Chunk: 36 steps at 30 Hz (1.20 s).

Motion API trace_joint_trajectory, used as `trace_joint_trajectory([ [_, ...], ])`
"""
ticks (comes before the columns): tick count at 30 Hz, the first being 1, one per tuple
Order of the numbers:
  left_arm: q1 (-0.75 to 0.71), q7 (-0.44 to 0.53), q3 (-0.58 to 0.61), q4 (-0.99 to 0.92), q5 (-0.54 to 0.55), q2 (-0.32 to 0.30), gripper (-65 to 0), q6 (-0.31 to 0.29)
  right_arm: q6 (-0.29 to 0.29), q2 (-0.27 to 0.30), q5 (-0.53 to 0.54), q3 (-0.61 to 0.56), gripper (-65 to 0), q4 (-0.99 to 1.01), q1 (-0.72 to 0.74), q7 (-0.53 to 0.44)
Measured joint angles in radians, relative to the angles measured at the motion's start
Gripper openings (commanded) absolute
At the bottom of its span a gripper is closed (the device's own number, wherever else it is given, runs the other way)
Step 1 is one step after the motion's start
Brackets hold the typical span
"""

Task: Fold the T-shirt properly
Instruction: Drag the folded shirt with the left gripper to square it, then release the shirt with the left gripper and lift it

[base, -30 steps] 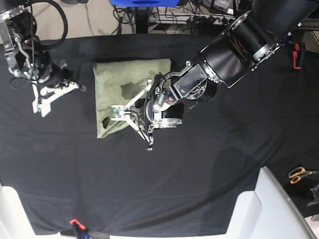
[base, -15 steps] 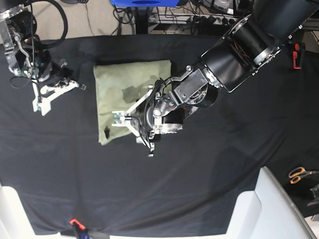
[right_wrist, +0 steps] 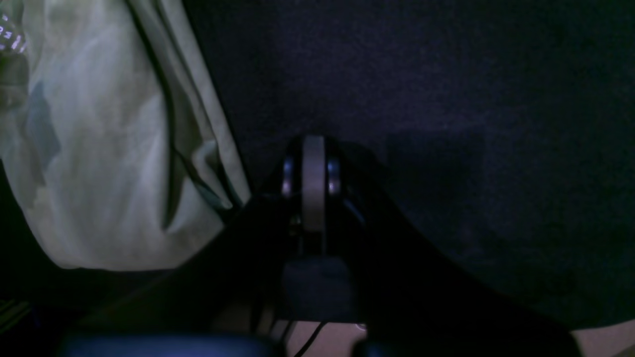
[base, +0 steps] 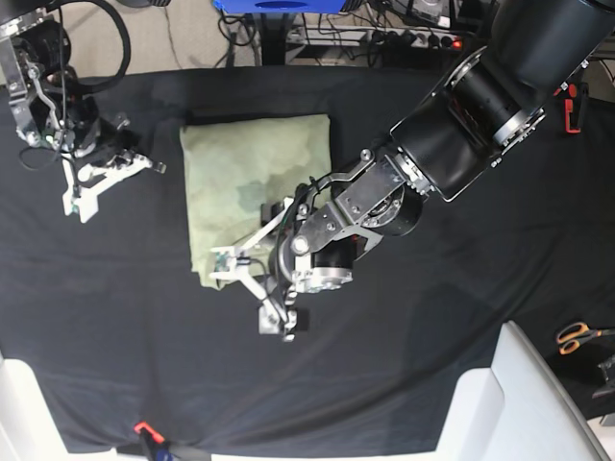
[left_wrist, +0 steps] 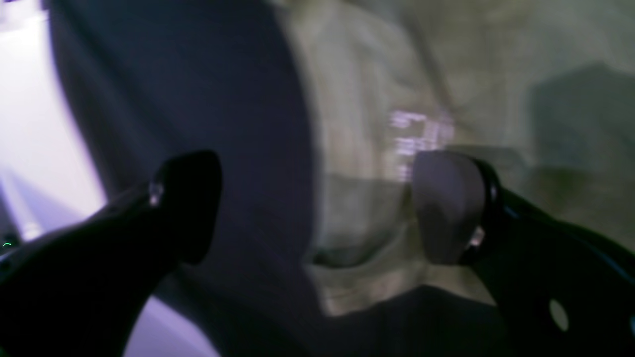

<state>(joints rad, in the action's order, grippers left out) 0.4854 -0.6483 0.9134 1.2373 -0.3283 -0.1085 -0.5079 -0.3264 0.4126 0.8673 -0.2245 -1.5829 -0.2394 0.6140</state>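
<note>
The pale green T-shirt (base: 252, 173) lies folded into a rectangle on the black cloth (base: 432, 317), left of centre. My left gripper (base: 252, 296) hovers at its near corner, open and holding nothing. In the left wrist view one finger (left_wrist: 188, 203) is over the black cloth (left_wrist: 233, 99) and the other finger (left_wrist: 446, 208) is over the T-shirt (left_wrist: 367, 99), below white label marks (left_wrist: 421, 134). My right gripper (base: 77, 205) rests shut and empty at the far left, apart from the shirt. The right wrist view shows the right gripper (right_wrist: 313, 178) with the T-shirt (right_wrist: 99, 148) to its left.
Orange-handled scissors (base: 577, 336) lie at the right edge. White panels (base: 519, 403) stand at the bottom right and bottom left. A red tool (base: 574, 106) sits at the upper right, and an orange clip (base: 144, 429) at the cloth's front edge. Cables run along the back.
My left gripper has opened, let go of the shirt's near edge and drawn back toward the front. The shirt's near edge now lies flat. The right arm has not moved.
</note>
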Motion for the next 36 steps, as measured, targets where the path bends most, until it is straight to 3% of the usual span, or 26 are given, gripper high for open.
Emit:
trace_joint_trajectory([
  [4,-0.004,-0.042,0.003,0.105,0.012,0.000,-6.6,-0.005,0.000,0.000,0.000,-0.001,-65.0,0.000,0.000,0.001],
  [6,-0.011,-0.086,0.003,0.169,0.011,-0.008,-11.7,-0.003,0.000,0.000,0.000,-0.002,-65.0,0.000,0.000,-0.001],
  [8,-0.048,-0.126,-0.004,0.246,0.009,-0.020,-29.1,0.005,0.000,0.000,0.000,-0.003,-65.0,0.000,0.000,0.003],
  [10,-0.120,-0.150,-0.011,0.312,0.001,-0.042,-57.3,0.007,-0.002,-0.001,-0.001,-0.004,-65.0,0.000,0.000,0.002],
  [11,-0.165,-0.150,-0.022,0.340,0.018,-0.053,-65.0,-0.001,-0.002,0.000,0.000,-0.005,-65.0,0.000,0.000,0.001],
  [20,-0.417,-0.151,-0.177,0.391,-0.001,-0.058,-65.0,0.006,-0.001,0.000,-0.003,-0.005,-65.0,0.000,0.000,0.000],
  [36,-0.519,-0.128,-0.178,0.313,0.010,-0.112,-65.0,0.007,0.000,-0.004,-0.003,-0.005,-65.0,0.000,0.001,-0.001],
])
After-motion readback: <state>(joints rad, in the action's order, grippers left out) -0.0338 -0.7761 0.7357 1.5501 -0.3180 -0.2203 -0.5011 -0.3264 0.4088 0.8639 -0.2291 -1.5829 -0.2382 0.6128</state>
